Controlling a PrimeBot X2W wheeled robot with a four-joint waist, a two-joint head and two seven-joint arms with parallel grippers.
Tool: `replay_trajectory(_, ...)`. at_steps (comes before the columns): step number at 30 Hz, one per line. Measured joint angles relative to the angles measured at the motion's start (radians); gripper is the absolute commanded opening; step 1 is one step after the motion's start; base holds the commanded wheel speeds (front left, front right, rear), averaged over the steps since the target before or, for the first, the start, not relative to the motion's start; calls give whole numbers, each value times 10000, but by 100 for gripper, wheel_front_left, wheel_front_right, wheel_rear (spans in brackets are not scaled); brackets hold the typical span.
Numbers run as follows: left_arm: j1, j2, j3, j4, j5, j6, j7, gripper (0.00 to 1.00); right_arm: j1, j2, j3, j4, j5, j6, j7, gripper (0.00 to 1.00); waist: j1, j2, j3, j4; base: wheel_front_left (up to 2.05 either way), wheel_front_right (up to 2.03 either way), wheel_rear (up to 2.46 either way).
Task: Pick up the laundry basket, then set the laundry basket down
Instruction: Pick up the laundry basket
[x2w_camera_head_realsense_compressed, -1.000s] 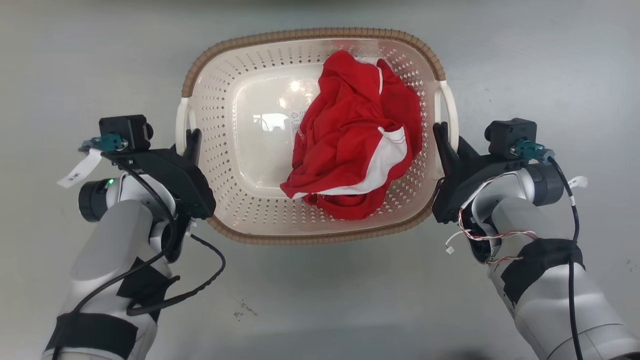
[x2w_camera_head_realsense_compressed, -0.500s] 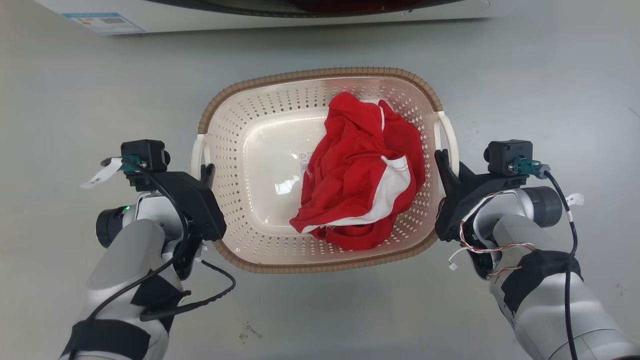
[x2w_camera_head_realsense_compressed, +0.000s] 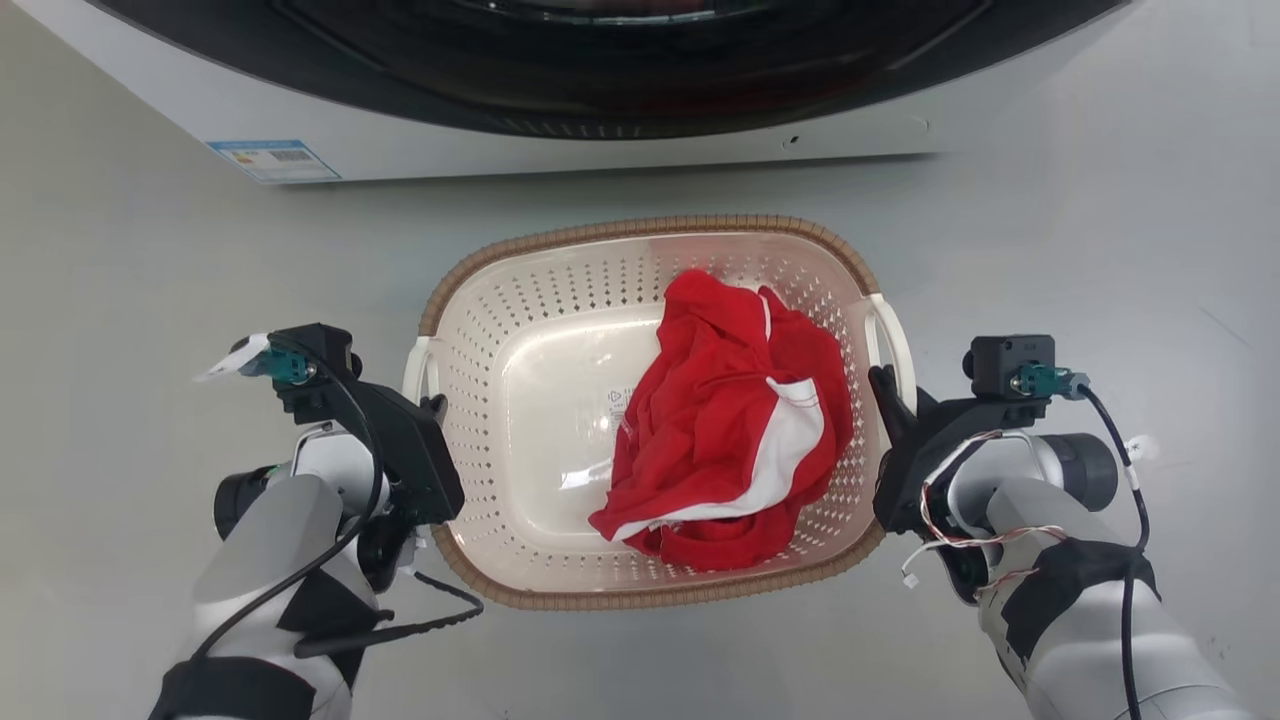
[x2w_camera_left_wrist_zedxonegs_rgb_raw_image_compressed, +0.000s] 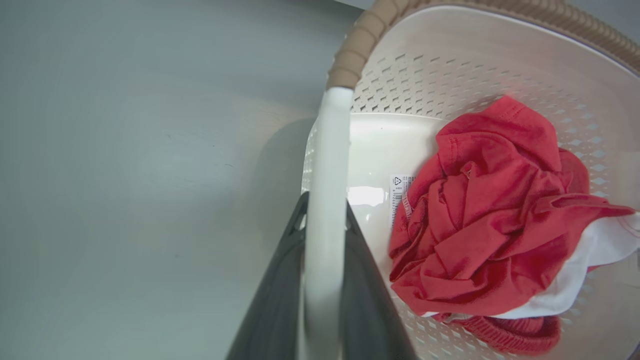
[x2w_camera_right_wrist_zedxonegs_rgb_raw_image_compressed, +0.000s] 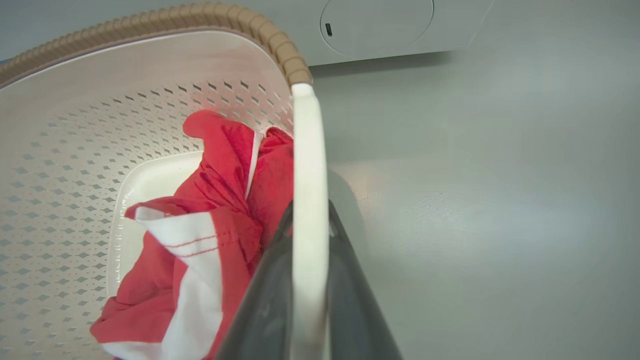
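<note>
Washer (x2w_camera_head_realsense_compressed: 560, 150) cropped above; laundry basket (x2w_camera_head_realsense_compressed: 640, 232) partly hides left hand (x2w_camera_head_realsense_compressed: 432, 405) and right hand (x2w_camera_head_realsense_compressed: 882, 380).

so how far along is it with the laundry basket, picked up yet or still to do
Done: the left end effector is shut on the laundry basket at its left handle, the right end effector on its right handle.
In hand: holding it, red garment inside, in front of the washer; shadows on the floor hint it is lifted, not certain.
Left: setting it down and releasing.
</note>
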Motion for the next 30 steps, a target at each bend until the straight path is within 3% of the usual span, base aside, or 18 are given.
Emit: replay_trajectory(30,1420,-219,2,604,-368,-92,1567,0,2023,203,-75,556,1154,263,504,0,-2,-1,-4176,83,0,0,0)
